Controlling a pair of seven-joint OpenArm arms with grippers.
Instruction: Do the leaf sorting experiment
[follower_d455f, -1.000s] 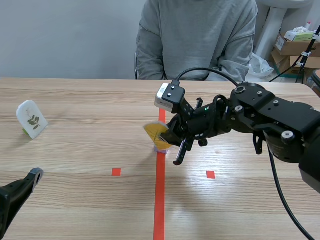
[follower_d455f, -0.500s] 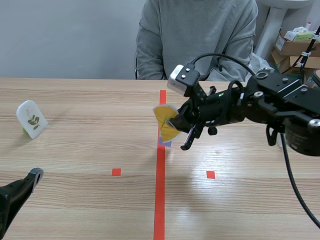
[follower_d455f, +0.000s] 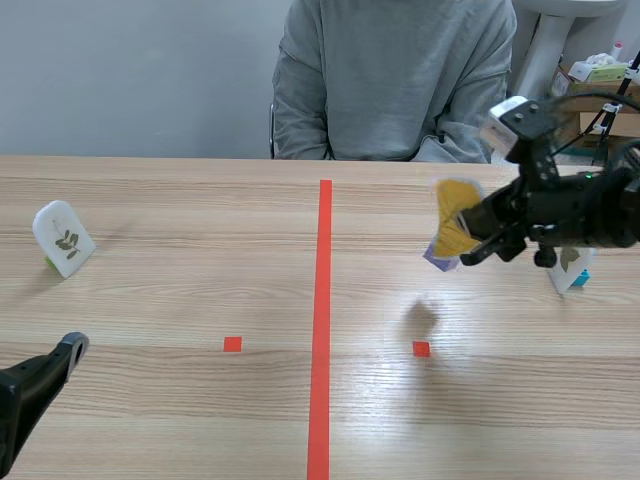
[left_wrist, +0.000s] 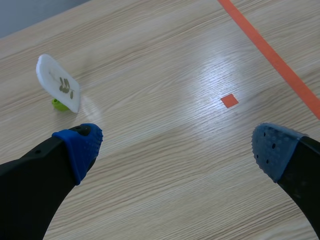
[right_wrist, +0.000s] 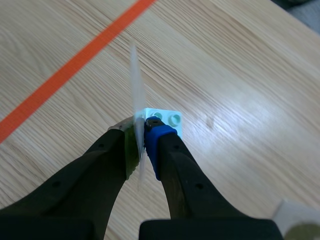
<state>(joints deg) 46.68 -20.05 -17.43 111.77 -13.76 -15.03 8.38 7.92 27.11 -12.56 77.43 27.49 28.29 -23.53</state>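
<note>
Card with the yellow leaf (follower_d455f: 455, 222), clamped in the right gripper (follower_d455f: 482, 240), has swung from the centre line (follower_d455f: 322, 300) toward the right edge of the table (follower_d455f: 180, 290), airborne beside another card (follower_d455f: 570, 268); placement seems next. Left gripper (left_wrist: 175, 145) gapes, idle, by the near-left corner.

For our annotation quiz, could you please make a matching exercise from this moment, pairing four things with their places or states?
1 yellow leaf card
2 white card with green sprig
3 left gripper
4 person

A open, over bare table
B seated across the table
C clamped in the right gripper, off the table
D standing at the table's left

Pairs: 1-C, 2-D, 3-A, 4-B
</note>
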